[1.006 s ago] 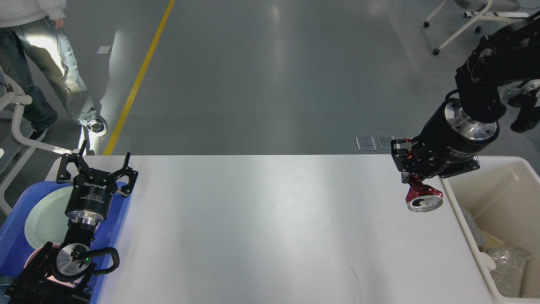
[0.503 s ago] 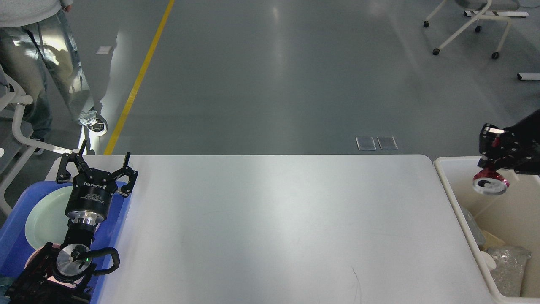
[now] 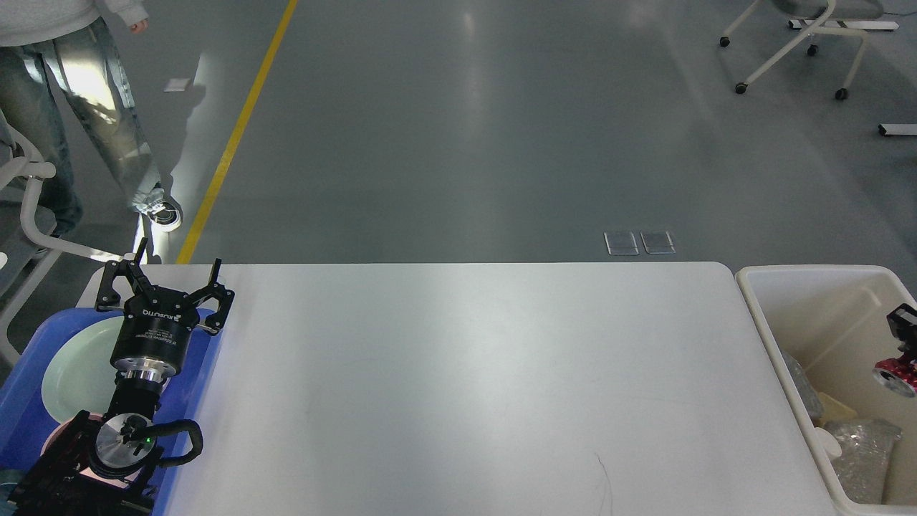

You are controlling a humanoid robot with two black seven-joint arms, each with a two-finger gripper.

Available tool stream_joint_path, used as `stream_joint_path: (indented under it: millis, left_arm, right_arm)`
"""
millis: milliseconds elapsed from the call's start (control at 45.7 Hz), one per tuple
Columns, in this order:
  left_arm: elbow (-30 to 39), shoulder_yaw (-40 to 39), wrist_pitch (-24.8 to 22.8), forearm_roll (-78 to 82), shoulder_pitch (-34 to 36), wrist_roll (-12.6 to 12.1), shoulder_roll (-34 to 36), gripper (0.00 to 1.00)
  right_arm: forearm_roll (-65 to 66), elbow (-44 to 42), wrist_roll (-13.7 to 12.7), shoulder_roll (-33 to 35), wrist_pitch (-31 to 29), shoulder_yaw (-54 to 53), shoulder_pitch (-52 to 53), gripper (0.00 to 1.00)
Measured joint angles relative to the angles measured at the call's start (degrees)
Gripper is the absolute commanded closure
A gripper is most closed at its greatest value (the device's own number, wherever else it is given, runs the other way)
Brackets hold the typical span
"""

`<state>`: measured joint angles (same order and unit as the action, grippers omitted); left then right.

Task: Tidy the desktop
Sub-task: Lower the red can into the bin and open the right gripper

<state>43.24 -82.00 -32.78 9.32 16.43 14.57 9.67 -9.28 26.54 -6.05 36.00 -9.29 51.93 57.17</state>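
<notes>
Grey polished floor ran behind the desktop, which filled the middle of the view. At far left a person in jeans stood beside a yellow floor line. Below, a blue tray at the desktop's left end held a pale plate. Over it hung the left gripper, fingers spread apart and holding nothing; white lettering on its black body was upside down and too small to read surely. At the right edge sat a cream bin with crumpled plastic inside. Only a sliver of the right gripper showed above the bin, with a red can just below it; whether its fingers were closed could not be told.
</notes>
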Motion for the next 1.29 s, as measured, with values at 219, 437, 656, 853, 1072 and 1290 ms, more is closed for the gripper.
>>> stream_joint_path:
  millis: [219, 437, 656, 853, 1072, 1290]
  left_arm:
    - [0.0, 0.0, 0.0, 0.0, 0.0, -0.01, 0.0, 0.03]
    - [0.0, 0.0, 0.0, 0.0, 0.0, -0.06, 0.0, 0.03]
    - [0.0, 0.0, 0.0, 0.0, 0.0, -0.06, 0.0, 0.03]
    - [0.0, 0.0, 0.0, 0.0, 0.0, -0.06, 0.0, 0.03]
    - [0.0, 0.0, 0.0, 0.0, 0.0, -0.06, 0.0, 0.03]
    - [0.0, 0.0, 0.0, 0.0, 0.0, -0.06, 0.0, 0.03]
  right_arm:
    - [-0.41, -14.19, 0.09, -11.22, 12.85, -4.93, -16.0, 1.0]
    - [-0.48, -16.42, 0.08, -13.75, 17.31, -8.27, -20.47, 1.0]
    - [-0.45, -16.44, 0.08, -14.53, 17.55, -8.51, -21.57, 0.37]
    - [-0.4, -16.44, 0.08, -14.36, 19.28, -8.59, -21.74, 0.0]
    - [-0.33, -15.85, 0.08, -14.22, 20.01, -8.77, -21.75, 0.0]
    - [-0.49, -15.55, 0.08, -13.88, 19.76, -9.0, -20.9, 0.0]
